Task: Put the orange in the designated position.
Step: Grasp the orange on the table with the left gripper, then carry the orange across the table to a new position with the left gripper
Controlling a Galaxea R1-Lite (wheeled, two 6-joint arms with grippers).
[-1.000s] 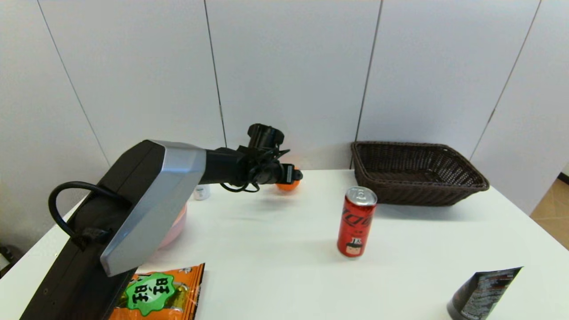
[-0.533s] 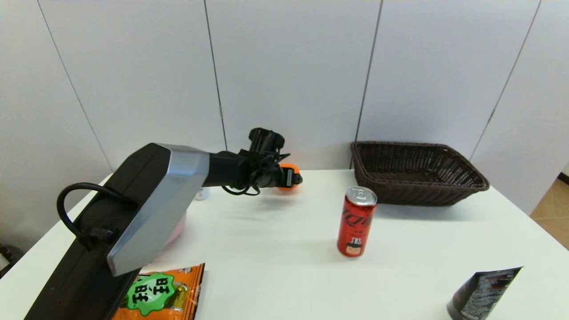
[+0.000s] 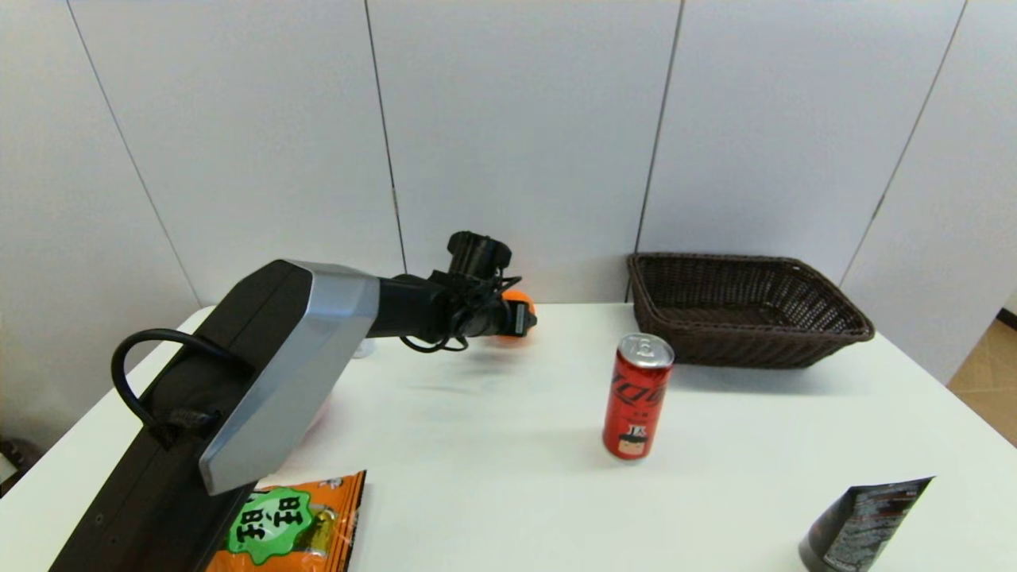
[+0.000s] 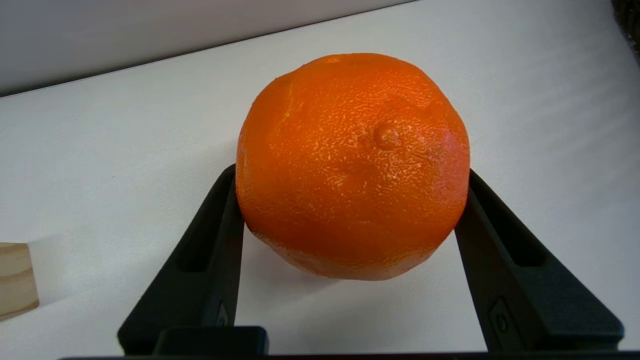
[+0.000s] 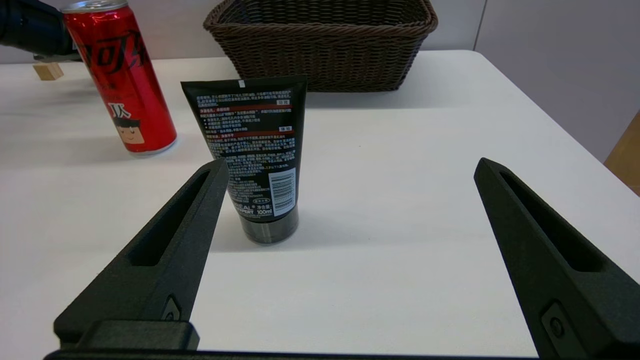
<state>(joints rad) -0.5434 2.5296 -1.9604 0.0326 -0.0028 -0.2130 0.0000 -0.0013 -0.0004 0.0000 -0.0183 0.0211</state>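
Note:
The orange (image 4: 352, 165) is round, bright and dimpled, and it sits between the two black fingers of my left gripper (image 4: 350, 174), which touch its two sides. A shadow on the table lies under it. In the head view the left arm reaches across to the far middle of the table, where the left gripper (image 3: 524, 320) is closing on the orange (image 3: 518, 302), which is partly hidden behind it. My right gripper (image 5: 351, 162) is open with nothing in it, low over the near right of the table, and is out of the head view.
A red can (image 3: 636, 397) stands mid-table. A brown wicker basket (image 3: 747, 310) sits at the far right. A black tube (image 3: 862, 524) stands at the near right and an orange-and-green snack bag (image 3: 290, 524) lies at the near left. A small wooden block (image 4: 17, 280) lies near the orange.
The left arm has come down slightly, and the orange has gone from under the gripper's tip to level with it. The can, basket and tube have not moved.

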